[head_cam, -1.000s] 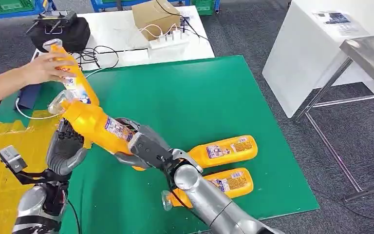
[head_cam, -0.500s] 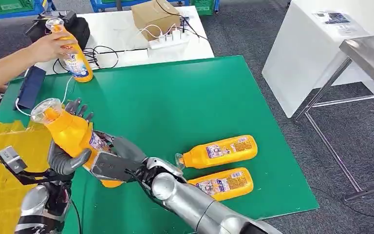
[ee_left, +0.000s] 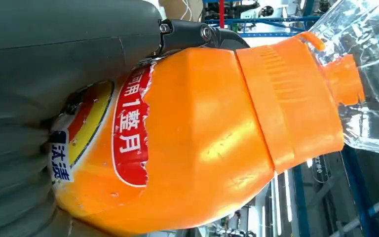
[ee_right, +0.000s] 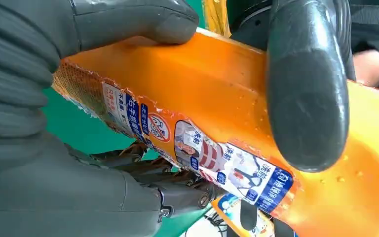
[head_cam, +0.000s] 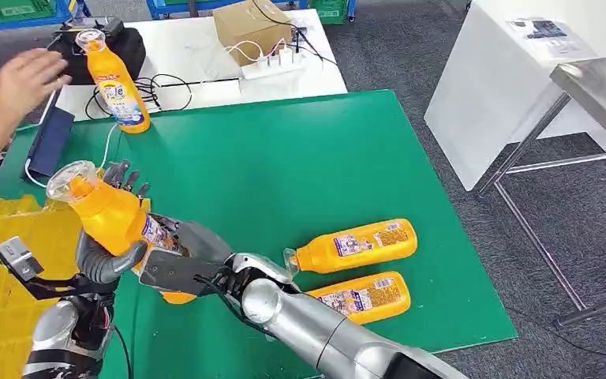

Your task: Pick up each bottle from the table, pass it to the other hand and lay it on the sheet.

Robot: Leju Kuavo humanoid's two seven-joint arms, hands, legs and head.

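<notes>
Since the earlier frame the person's hand (head_cam: 25, 77) released the upright bottle (head_cam: 115, 83); both left hand (head_cam: 109, 237) and right hand (head_cam: 180, 267) clasp the held bottle (head_cam: 114, 219), neck tilted up-left above the green worktop (head_cam: 300, 166), left hand nearer the yellow sheet (head_cam: 0, 268).

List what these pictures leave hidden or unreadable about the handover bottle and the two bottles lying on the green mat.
- Held bottle, head view: its middle is covered by the right robot hand.
- Left robot hand, head view: the bottle hides most of its fingers.
- Nearer lying bottle, head view: the right arm covers its cap end.
- Both lying bottles' labels, including the farther bottle: print too small to read.
- Left wrist view: clear cap cut off by the picture's edge.
</notes>
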